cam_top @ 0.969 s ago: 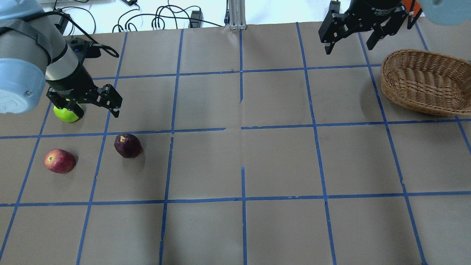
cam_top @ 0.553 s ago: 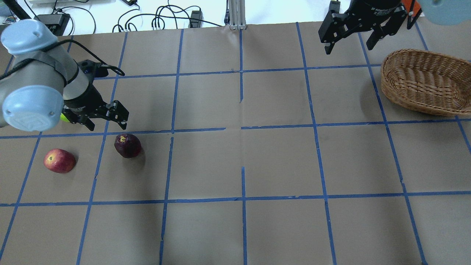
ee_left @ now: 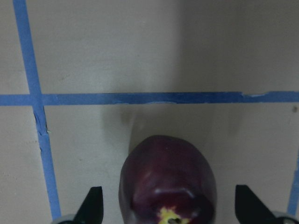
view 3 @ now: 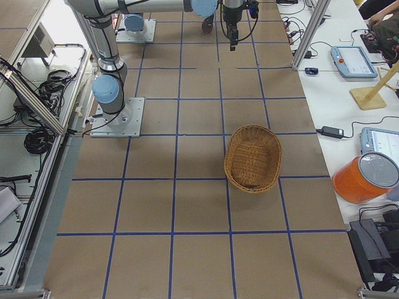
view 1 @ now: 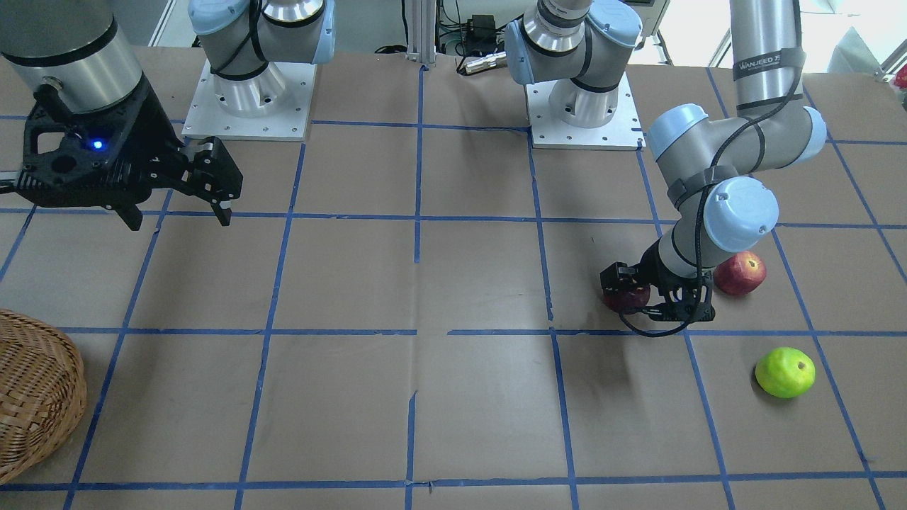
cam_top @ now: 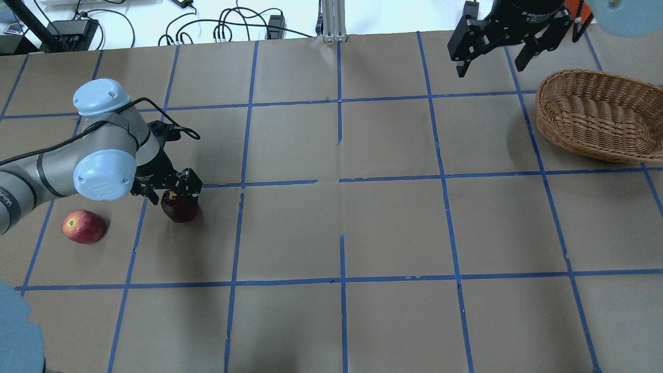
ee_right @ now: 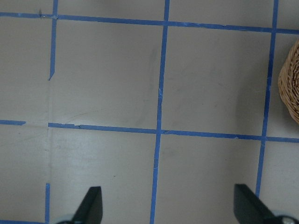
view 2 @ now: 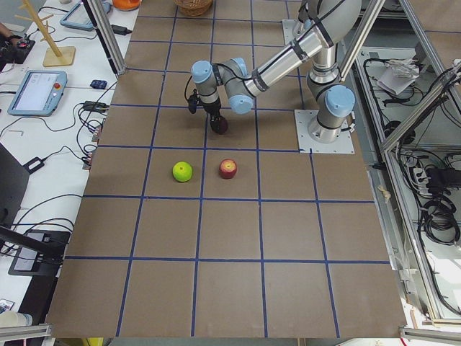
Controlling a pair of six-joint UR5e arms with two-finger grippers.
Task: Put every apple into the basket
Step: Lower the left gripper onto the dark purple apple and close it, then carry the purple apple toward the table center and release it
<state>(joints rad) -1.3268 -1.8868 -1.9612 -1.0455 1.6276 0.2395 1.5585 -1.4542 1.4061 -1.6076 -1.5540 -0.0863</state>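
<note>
The dark purple apple lies on the brown paper, left of centre. My left gripper is open and low over it. In the left wrist view the purple apple sits between the two fingertips, with gaps on both sides. The red apple lies to its left. The green apple shows in the front view; my left arm hides it from overhead. The wicker basket stands at the far right. My right gripper hangs open and empty, high beside it.
Blue tape lines grid the paper-covered table. Cables and power bricks lie along the far edge, with an aluminium post at its middle. The arm bases stand at the robot's side of the table.
My left arm has swung from over the green apple to the purple apple and come down, so its open fingers now straddle it. The right arm has not moved.
</note>
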